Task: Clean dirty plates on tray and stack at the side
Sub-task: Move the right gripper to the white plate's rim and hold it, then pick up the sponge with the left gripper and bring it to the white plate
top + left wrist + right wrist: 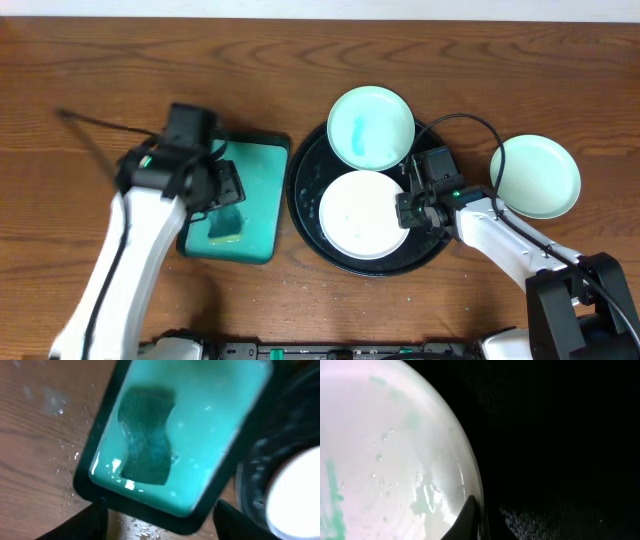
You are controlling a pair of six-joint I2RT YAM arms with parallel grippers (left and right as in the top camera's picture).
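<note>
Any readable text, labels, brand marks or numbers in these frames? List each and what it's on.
None readable in any view.
No print, logo or number shows on the plates, the black tray, the teal tray, the sponge, the left arm or the right arm.

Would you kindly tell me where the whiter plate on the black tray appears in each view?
Overhead: the white plate lies centre-right, on the near half of the black tray.
Left wrist: probably the white curve at the right edge, beside the tray's dark rim.
Right wrist: it fills the left half; the tray fills the right.
Shared landmark: the black tray.
</note>
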